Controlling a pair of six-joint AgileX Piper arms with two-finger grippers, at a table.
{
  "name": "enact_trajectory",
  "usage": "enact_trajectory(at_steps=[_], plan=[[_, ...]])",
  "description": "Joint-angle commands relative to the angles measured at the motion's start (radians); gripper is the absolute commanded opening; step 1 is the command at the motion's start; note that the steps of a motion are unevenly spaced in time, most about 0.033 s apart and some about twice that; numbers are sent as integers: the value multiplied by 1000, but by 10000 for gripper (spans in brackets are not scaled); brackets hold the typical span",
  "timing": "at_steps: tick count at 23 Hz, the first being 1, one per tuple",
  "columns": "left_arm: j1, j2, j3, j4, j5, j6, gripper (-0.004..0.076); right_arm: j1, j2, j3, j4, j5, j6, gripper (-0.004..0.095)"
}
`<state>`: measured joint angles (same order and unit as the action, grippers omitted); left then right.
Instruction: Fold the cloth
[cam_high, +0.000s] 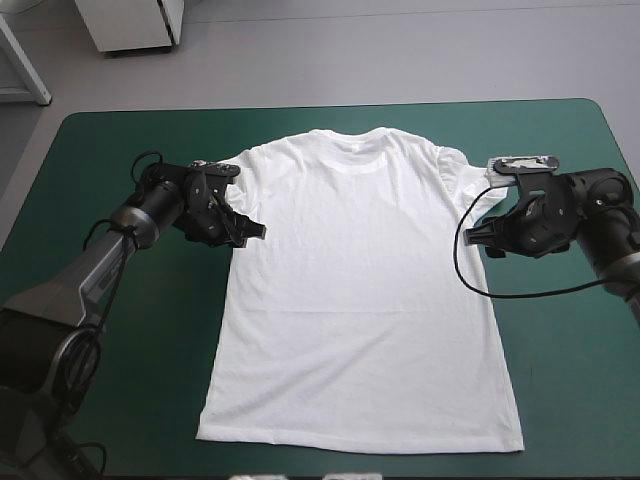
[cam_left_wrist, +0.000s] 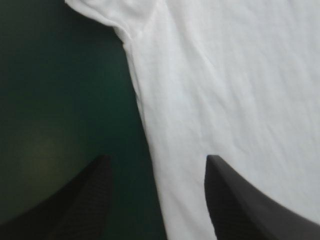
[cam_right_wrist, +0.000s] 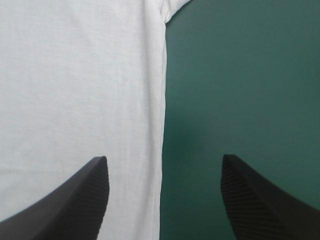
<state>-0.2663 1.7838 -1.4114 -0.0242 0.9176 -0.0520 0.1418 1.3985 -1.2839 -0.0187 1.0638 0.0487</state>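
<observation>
T-shirt (cam_high: 360, 290): white, short-sleeved, spread flat on the table (cam_high: 90, 160). The collar points toward the far edge and the hem toward the near edge. It lies about midway between the left and right edges, with teal-green cover (cam_left_wrist: 50, 100) bare on both sides. The sleeve nearer the right edge looks a little bunched.

My left claw (cam_high: 245, 228): at the shirt's left side edge, just below the sleeve. It is spread wide and grips nothing. In the left wrist view, the shirt's side edge runs between my two fingers, one (cam_left_wrist: 240, 200) over white cloth and the other (cam_left_wrist: 75, 205) over the cover.

My right claw (cam_high: 478, 235): at the shirt's right side edge, below that sleeve, level with the left one. It is also spread wide, with nothing in it. One finger (cam_right_wrist: 70, 200) is over cloth and its partner (cam_right_wrist: 265, 200) over the cover, the shirt's edge running up between them.

Neither claw's tips touch the cloth; both hang well above it.
</observation>
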Motion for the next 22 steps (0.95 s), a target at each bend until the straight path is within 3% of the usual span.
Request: enact_trajectory(at_steps=[1,9,11,13,16,22], plan=[[14,29,-77,-17,-24,8,414,-1,-1,-36,-13,-58,-9,614],[16,209,-138,-97,36,52,397,-1,81,-36,-13,-113,-9,613],[12,230,-138,-93,39,52,318,-1,118,-36,-13,-134,-9,612],[12,253,-138,-96,37,52,153,-1,157,-38,-4,-162,-9,612],[12,276,-138,-91,35,52,-7,-1,201,-38,2,-219,-9,612],[12,304,-138,-134,35,88,-8,-1,278,-40,7,-280,-23,611]])
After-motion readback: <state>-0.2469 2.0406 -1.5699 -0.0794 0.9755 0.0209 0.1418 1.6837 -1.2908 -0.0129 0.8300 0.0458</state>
